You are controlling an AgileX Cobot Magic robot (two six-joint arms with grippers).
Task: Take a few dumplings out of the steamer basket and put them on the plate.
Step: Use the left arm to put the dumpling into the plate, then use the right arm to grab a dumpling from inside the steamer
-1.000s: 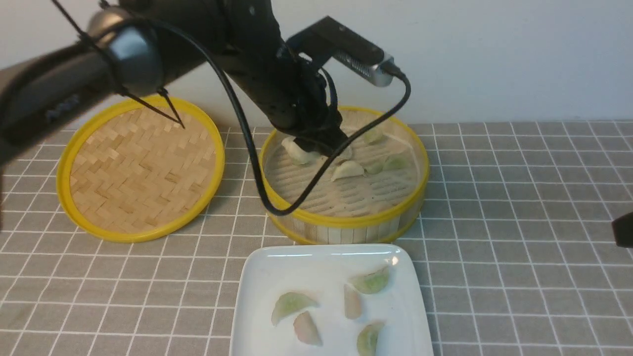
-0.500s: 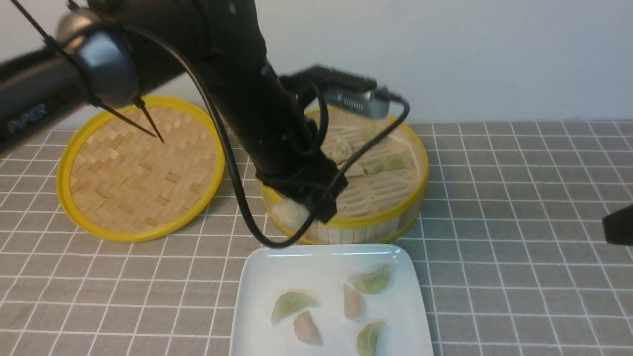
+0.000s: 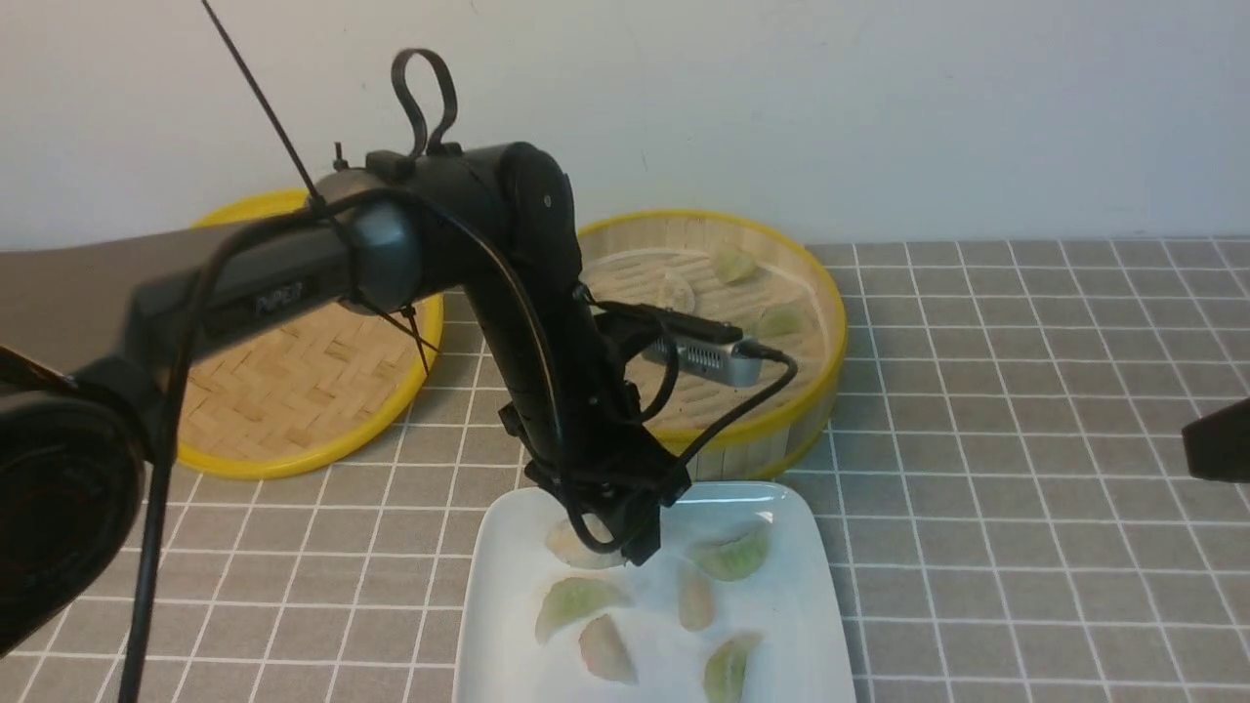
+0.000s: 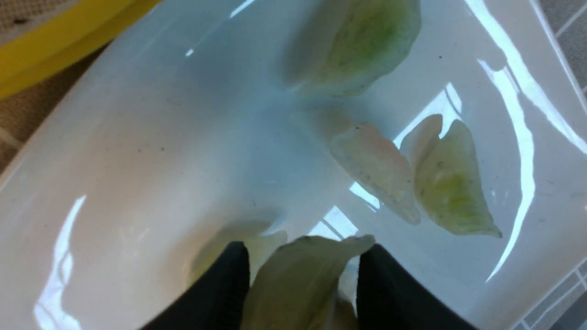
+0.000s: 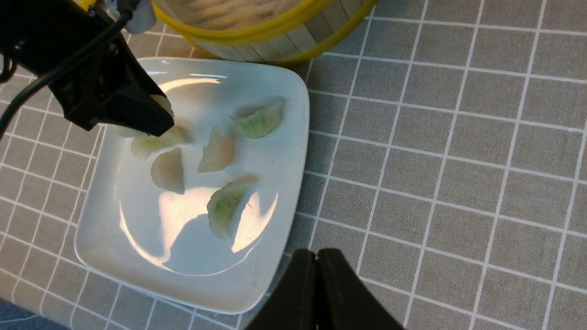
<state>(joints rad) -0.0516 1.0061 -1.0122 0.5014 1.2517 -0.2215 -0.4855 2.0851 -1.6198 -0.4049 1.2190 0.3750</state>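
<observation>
My left gripper (image 3: 625,547) is down over the far left part of the white plate (image 3: 801,625), half open around a pale cream dumpling (image 4: 293,284) that stands between its black fingers (image 4: 220,284) just above the glaze. Several green and pinkish dumplings (image 3: 576,598) lie on the plate. The steamer basket (image 3: 742,454) stands right behind the plate, with two pale green dumplings (image 3: 781,320) showing inside past the arm. My right gripper (image 5: 316,254) is shut and empty over the tablecloth beside the plate's (image 5: 137,238) edge; only a dark part of it (image 3: 1216,439) shows at the front view's right edge.
The flat woven lid (image 3: 293,391) with its yellow rim lies left of the basket, partly behind my left arm. A grey checked cloth (image 3: 1025,586) covers the table, and a white wall closes off the back. The wrist camera and its cable (image 3: 703,356) hang over the basket's near side.
My left arm has lifted a dumpling out of the basket, swung it over the near rim and brought it down onto the plate's far left part. The right gripper barely shifted.
</observation>
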